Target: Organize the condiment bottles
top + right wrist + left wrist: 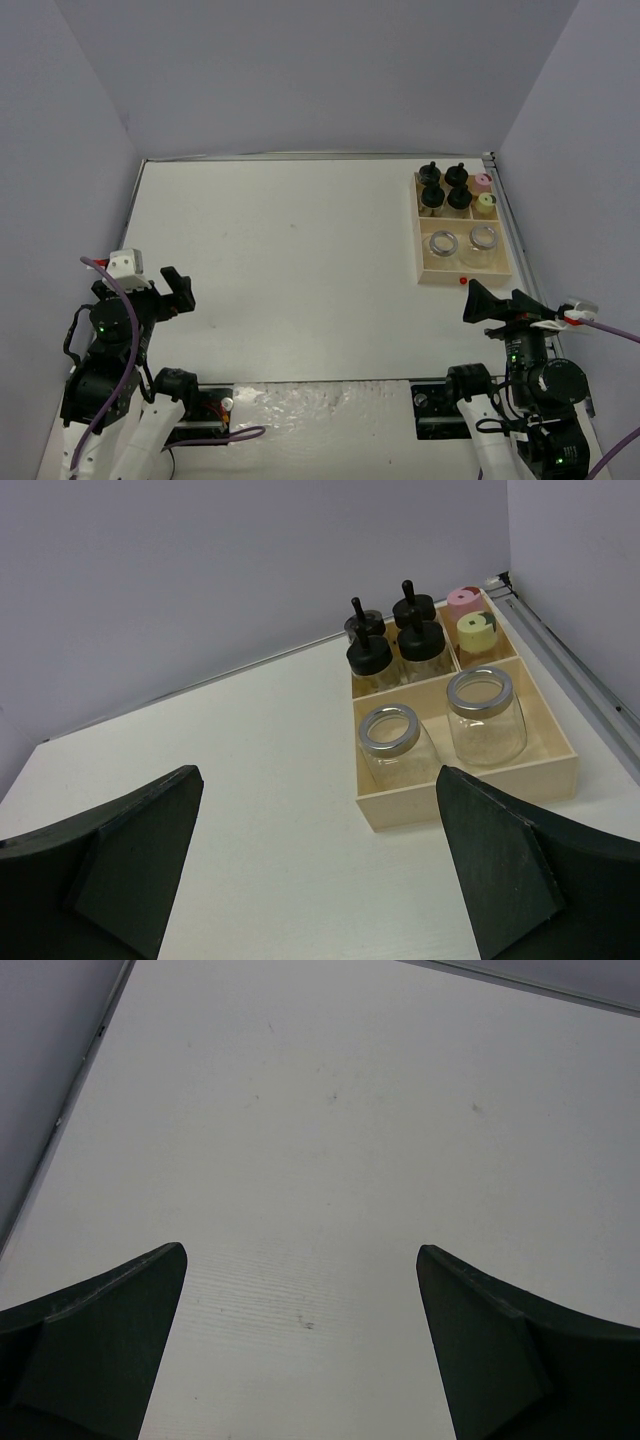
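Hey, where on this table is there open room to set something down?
Bare tabletop runs from the left wall to the wooden tray, and from the far wall down to the left gripper. Crowded: the tray in the far right corner, every compartment holding jars, and the narrow strip between it and the right gripper.

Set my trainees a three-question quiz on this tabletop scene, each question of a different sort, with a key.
1. True or false: all eight condiment bottles stand inside the wooden tray.
2. Which share the tray's wide compartment nearest the arms? A, the four black-capped bottles; B, the two silver-rimmed jars; C, the pink-capped and yellow-capped bottles.
3. Fill in: the left gripper and the right gripper hold nothing, and their jaws stand ___.
Key: 1 true; 2 B; 3 open.
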You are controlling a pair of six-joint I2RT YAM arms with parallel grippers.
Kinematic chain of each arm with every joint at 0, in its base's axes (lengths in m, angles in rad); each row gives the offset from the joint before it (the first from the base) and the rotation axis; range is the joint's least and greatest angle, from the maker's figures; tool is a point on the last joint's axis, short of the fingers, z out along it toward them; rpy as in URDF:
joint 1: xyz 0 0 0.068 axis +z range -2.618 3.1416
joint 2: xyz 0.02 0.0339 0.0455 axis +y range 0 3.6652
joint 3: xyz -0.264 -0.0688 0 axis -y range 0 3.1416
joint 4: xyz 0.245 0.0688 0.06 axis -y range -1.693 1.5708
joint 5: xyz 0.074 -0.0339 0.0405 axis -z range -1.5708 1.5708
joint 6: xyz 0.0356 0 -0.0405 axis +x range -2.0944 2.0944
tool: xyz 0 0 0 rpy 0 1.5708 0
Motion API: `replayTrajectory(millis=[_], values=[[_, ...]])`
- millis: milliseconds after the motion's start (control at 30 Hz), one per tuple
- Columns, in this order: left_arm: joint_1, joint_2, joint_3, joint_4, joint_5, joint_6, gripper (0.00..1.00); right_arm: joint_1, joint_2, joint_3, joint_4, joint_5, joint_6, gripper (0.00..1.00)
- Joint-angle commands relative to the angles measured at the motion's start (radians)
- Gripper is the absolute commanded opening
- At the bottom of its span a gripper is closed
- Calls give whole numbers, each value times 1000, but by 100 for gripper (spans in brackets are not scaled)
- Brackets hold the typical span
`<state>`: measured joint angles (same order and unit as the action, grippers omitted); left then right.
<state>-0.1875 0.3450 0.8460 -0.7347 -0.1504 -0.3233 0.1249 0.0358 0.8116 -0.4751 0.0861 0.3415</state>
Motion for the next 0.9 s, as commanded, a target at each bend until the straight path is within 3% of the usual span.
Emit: replayTrajectory(millis=[0,867], values=[[6,28,12,72,18,-6,97,-6,0,-2,93,1,12,100],[6,48,8,77,27,-8,97,-10,-1,-9,96,-1,13,100]])
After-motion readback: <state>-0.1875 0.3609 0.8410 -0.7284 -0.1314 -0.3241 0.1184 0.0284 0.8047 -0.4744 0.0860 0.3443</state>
